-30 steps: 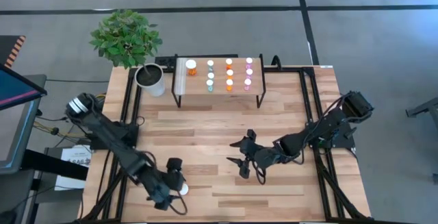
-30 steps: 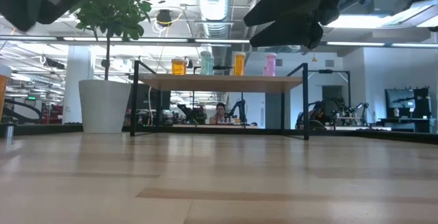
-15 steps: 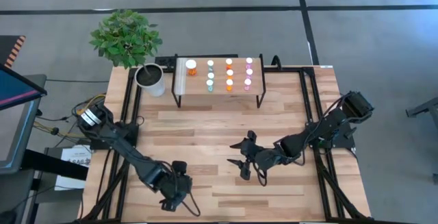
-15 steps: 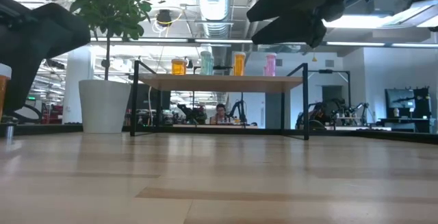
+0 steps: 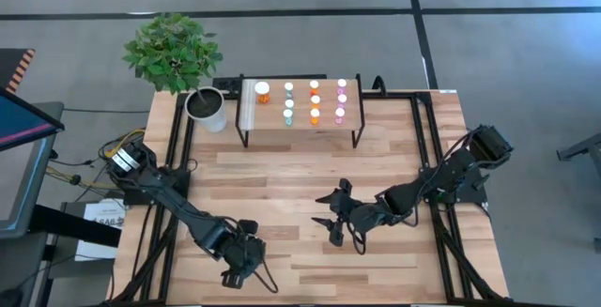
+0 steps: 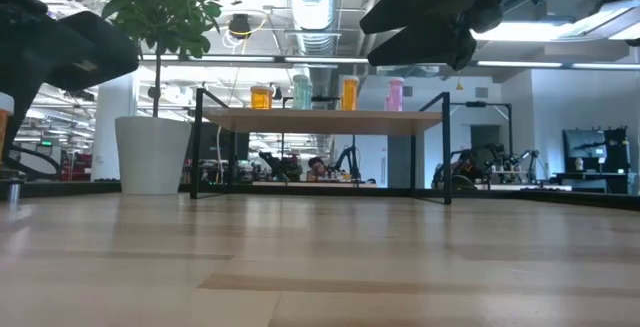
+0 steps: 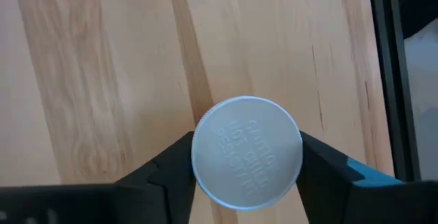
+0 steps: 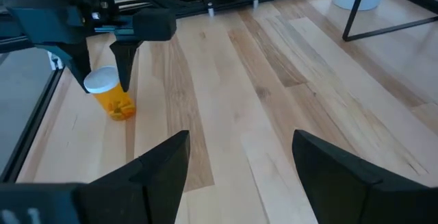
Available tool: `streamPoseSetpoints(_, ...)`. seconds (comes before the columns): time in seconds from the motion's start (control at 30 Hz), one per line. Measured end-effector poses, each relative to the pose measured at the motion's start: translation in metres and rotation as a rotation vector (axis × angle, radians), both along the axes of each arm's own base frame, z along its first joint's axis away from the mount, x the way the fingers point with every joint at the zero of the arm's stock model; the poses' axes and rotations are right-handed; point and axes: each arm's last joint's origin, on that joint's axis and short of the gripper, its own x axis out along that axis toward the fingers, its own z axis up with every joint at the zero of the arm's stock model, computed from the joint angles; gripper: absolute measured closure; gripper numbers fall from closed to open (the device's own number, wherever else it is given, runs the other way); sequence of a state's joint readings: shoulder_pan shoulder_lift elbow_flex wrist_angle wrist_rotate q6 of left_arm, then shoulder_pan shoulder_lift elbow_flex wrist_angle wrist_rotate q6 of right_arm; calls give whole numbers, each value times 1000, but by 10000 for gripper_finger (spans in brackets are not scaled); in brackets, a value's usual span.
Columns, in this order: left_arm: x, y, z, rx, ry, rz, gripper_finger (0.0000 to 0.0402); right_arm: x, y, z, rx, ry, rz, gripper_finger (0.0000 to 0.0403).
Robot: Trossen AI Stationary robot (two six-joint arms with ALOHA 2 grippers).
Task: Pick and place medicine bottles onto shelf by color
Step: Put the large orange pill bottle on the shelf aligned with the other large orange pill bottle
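Spans most of the high view as a wooden table (image 5: 282, 176). Carries the shelf (image 5: 302, 122) at its far edge, beside a white plant pot (image 5: 207, 110), probably to keep the near boards open for picking. Holds the sorted medicine bottles (image 5: 315, 100) there, upright in columns by colour. Leaves the right gripper (image 5: 327, 213) waiting above mid-table, fingers spread wide with nothing between them, out of the other arm's way. Puts the left gripper (image 5: 246, 271) low at the near left corner, reaching down from above. Presses its two fingers against opposite sides of the white cap (image 7: 246, 152) of an orange bottle (image 8: 113, 97) standing on the boards, seemingly for a straight lift.
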State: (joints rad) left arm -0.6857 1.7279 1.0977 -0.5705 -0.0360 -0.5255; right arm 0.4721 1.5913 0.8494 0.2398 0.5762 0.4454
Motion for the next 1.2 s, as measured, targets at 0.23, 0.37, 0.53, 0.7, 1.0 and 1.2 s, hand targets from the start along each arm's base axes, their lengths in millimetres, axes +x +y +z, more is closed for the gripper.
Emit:
streamPoseSetpoints(0.23, 14, 4, 17, -22, -18, -3, 216, 0, 0, 0, 0, 0, 0, 122)
streamPoseSetpoints(0.37, 21, 10, 38, 75, -31, -24, 200, -1, 2, 0, 0, 0, 5, 122)
streamPoseSetpoints(0.53, 31, 31, 70, 169, -44, -21, 209, -2, 4, 0, -5, 1, 16, 122)
streamPoseSetpoints(0.7, 32, 65, 100, 187, -97, -10, 213, -3, 6, 0, -7, 1, 23, 122)
streamPoseSetpoints(1.0, 15, 164, 150, 319, -179, 159, 211, -3, 6, 0, -7, 1, 24, 122)
streamPoseSetpoints(1.2, 12, 232, 169, 331, -191, 292, 209, -2, 5, 0, -7, 1, 20, 122)
